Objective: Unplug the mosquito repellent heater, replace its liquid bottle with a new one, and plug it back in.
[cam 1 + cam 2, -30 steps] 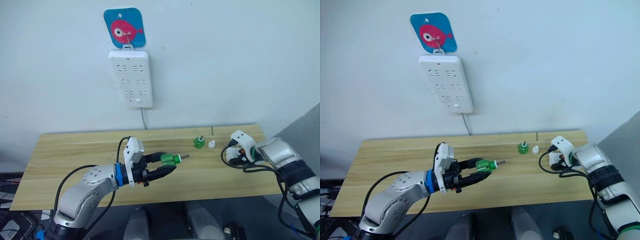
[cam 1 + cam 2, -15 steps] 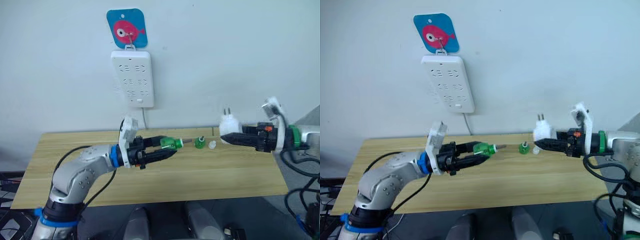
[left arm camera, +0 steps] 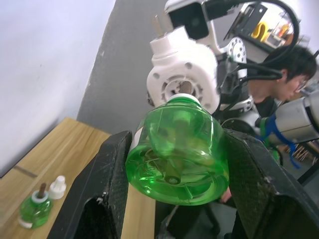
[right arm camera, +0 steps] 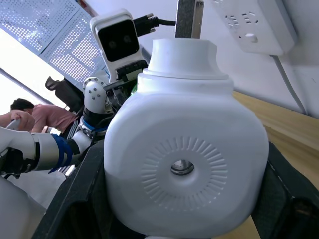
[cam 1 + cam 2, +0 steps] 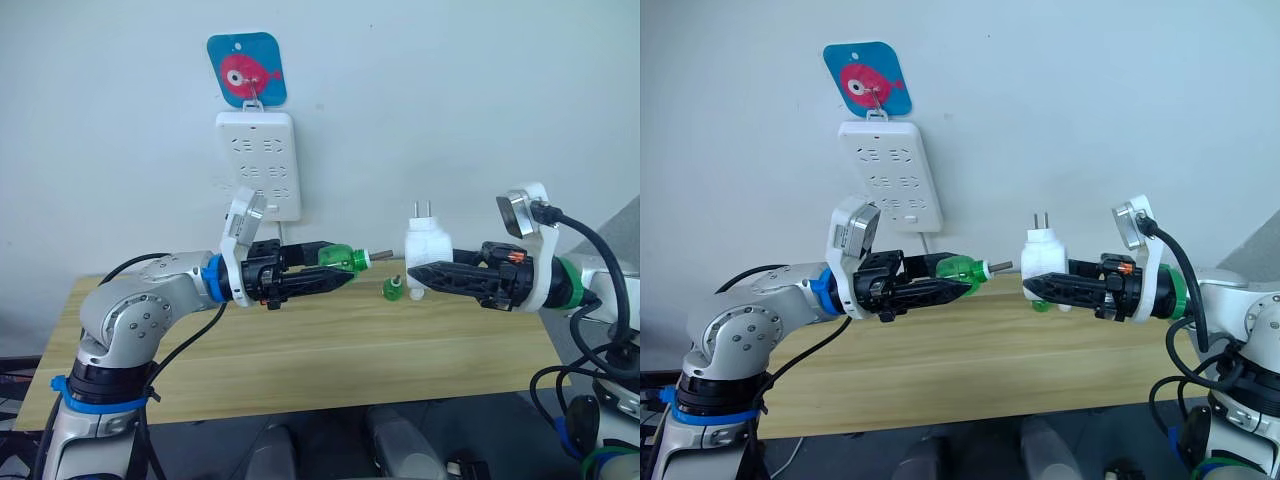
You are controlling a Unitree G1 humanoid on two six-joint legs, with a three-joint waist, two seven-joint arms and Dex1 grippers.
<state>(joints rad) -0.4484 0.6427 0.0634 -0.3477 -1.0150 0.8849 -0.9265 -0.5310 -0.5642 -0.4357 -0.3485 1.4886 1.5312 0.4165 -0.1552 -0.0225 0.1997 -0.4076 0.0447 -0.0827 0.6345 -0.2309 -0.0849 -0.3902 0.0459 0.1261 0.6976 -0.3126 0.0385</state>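
Observation:
My left gripper (image 5: pixel 336 274) is shut on a green liquid bottle (image 5: pixel 338 258), held level above the table with its wick pointing right. My right gripper (image 5: pixel 420 274) is shut on the white mosquito repellent heater (image 5: pixel 425 243), whose two plug pins point up. The wick tip is a short gap from the heater. In the left wrist view the bottle (image 3: pixel 177 149) lines up with the heater's round opening (image 3: pixel 184 74). A second green bottle (image 5: pixel 393 290) stands on the table below them, with a small white cap (image 3: pixel 57 185) next to it.
A white multi-socket power strip (image 5: pixel 258 165) hangs on the wall from a blue fish hook (image 5: pixel 247 68), its cable running down behind the wooden table (image 5: pixel 300 350). A person (image 3: pixel 284 74) sits in the background beyond the table's right end.
Both arms have risen. The right gripper has carried the heater up and left toward the bottle, and the gap between them has closed to a few centimetres.

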